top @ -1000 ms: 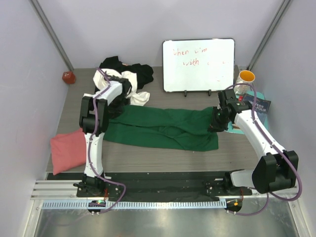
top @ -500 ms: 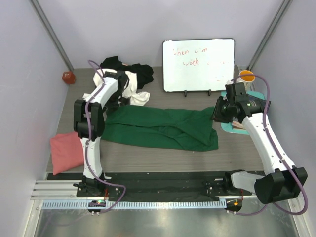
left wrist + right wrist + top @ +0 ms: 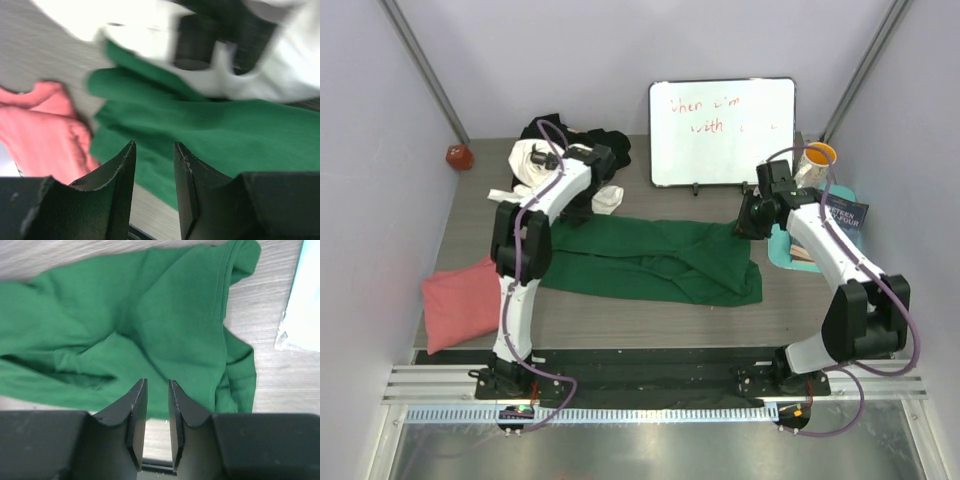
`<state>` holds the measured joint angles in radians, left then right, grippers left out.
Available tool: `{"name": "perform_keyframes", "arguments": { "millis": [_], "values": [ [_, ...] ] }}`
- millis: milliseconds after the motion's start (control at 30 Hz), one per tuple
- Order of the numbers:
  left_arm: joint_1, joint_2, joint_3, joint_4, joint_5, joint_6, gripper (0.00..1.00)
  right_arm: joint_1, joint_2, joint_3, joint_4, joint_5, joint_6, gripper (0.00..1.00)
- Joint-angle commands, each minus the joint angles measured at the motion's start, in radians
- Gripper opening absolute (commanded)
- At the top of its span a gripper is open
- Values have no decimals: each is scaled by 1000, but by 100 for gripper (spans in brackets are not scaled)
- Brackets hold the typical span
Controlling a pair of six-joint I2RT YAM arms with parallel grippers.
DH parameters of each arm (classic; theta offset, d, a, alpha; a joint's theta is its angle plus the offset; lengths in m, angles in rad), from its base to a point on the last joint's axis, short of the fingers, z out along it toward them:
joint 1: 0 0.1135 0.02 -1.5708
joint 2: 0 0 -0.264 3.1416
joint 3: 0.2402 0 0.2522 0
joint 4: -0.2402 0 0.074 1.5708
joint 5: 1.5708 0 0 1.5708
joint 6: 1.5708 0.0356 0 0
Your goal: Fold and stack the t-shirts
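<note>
the left arm (image 3: 555,190) and right arm (image 3: 825,250) have pulled back off the dark green tee (image 3: 650,258), which is lying stretched across the table (image 3: 620,320). left wrist: the left gripper (image 3: 154,150) is hovering over it, jaws slightly apart, gripping nothing, pink tee (image 3: 45,130) alongside. right wrist: the right gripper (image 3: 157,385) is hovering too, narrow gap, empty.

Left gripper (image 3: 154,151), right gripper (image 3: 157,386): jaws ajar

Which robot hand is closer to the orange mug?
Right. The right gripper sits near the orange mug; the left gripper is far across the table, by the clothes pile.
</note>
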<state>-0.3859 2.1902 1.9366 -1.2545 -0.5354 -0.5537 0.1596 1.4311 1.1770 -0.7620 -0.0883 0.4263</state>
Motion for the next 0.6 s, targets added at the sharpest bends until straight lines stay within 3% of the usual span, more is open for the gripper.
{"name": "perform_keyframes", "arguments": {
  "millis": [0, 167, 267, 300, 333, 567],
  "values": [
    [-44, 68, 2, 24, 31, 6, 34, 4, 67, -1, 75, 41, 20, 26],
    [-59, 62, -86, 85, 63, -5, 29, 6, 169, 3, 47, 125, 43, 21],
    [-61, 74, -131, 107, 75, -14, 15, 6, 227, 1, 50, 162, 58, 17],
    [-61, 89, -136, 104, 84, -17, 2, 6, 242, 4, 49, 170, 63, 16],
    [-62, 92, -143, 98, 87, -15, 0, 5, 258, 12, 47, 173, 65, 15],
    [-79, 97, -214, 116, 101, -18, 0, 6, 377, 72, 23, 251, 97, 9]
  ]
}}
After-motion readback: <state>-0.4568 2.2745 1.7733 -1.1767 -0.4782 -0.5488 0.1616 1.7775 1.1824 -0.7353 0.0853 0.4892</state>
